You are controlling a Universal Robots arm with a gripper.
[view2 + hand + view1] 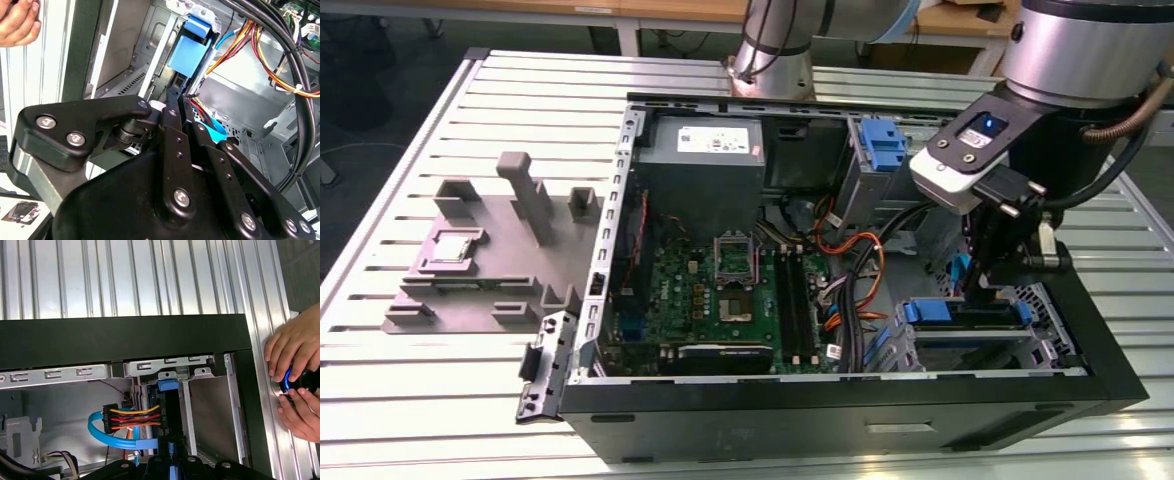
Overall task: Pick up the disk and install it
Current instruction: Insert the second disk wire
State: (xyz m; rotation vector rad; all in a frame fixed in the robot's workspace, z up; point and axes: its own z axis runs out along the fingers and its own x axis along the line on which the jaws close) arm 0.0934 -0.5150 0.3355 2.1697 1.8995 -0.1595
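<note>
Gripper (997, 268) down inside the computer case (854, 420), finger state unclear.

1. Arm (1067, 50): one silver-and-black unit, seen in the exterior view at that view's right, with the upper joint held high and the wrist directed downward.
2. Wrist block (970, 160): white-and-grey housing, tilted, with a corrugated hose looped beside it.
3. Gripper (1003, 262): black linkage type, pointed down; in the second wrist view the linkage bars (175, 165) are seen drawn close together.
4. Hands of a person (295, 375): recorded in the first wrist view, both cupped together, fingers curled; a further hand (17, 22) is recorded in the second wrist view, fingers bent.
</note>
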